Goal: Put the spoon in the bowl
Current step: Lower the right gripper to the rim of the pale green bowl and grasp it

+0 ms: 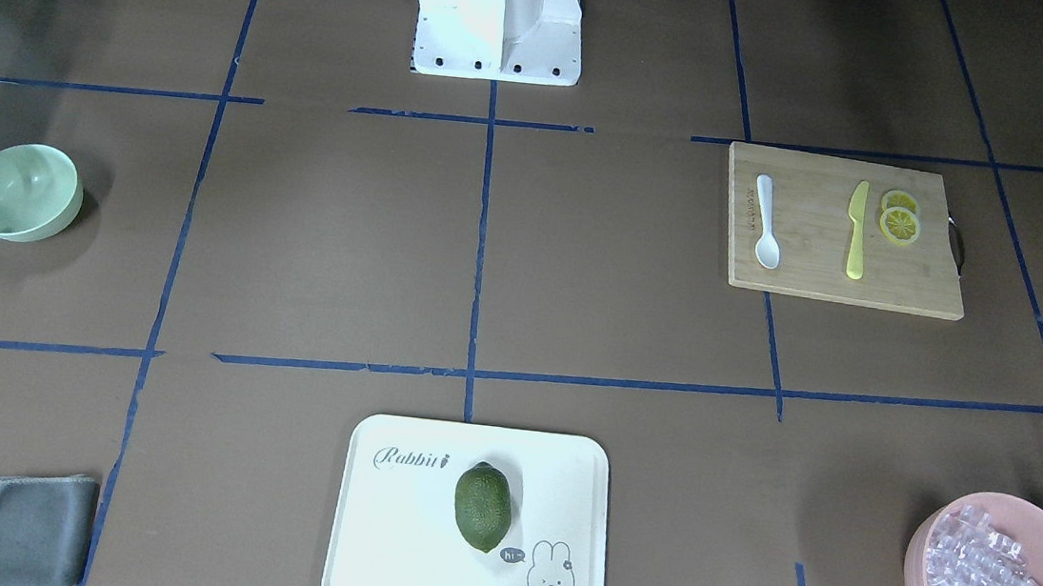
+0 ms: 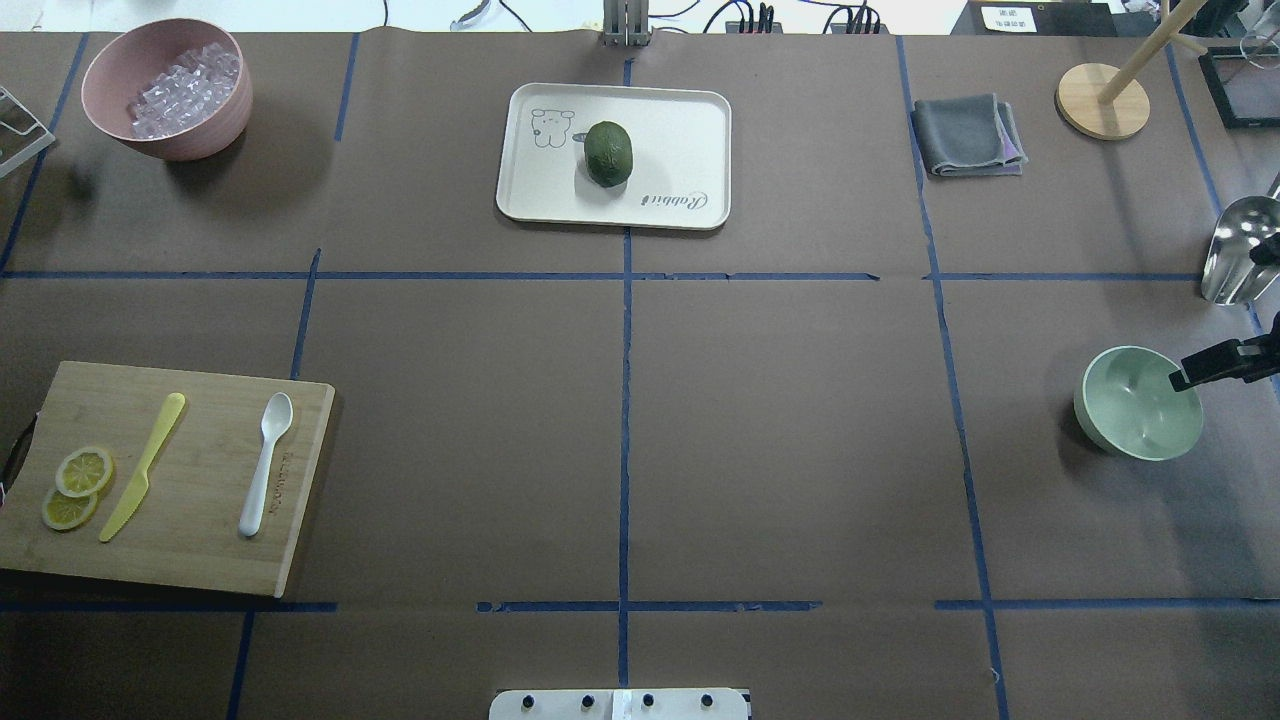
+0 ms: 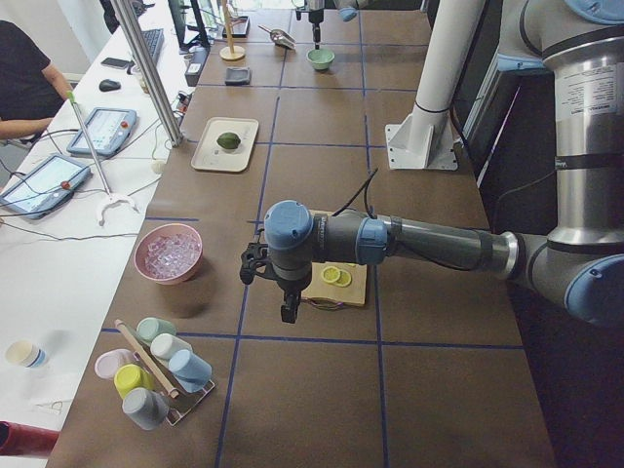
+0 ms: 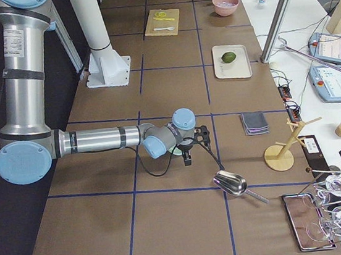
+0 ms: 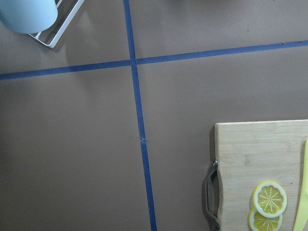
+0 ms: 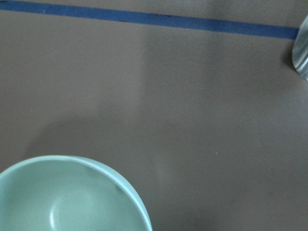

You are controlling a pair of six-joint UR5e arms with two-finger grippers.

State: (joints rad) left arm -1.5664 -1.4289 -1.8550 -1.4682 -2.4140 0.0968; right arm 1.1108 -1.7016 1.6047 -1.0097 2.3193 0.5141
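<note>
On the brown tabletop [image 2: 780, 420], the bamboo cutting board [image 2: 200, 545] sits lower left in the overhead view; its engraved edge mark is too small to read. The white rectangular tray [image 2: 680, 130] reads "Rabbit". The pale mint-green bowl [image 2: 1130, 410] sits far right, your right fingers [image 2: 1212, 366] over its rim. The small white plastic spoon [image 2: 264, 468] lies on the board, handle toward the bottom edge, across the knife from your left fingers [image 3: 289, 310]. Both pairs are spread.

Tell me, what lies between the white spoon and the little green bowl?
From the spoon, on its wooden board, to the bowl: only bare brown table crossed by two blue tape lines, as the overhead view shows.
</note>
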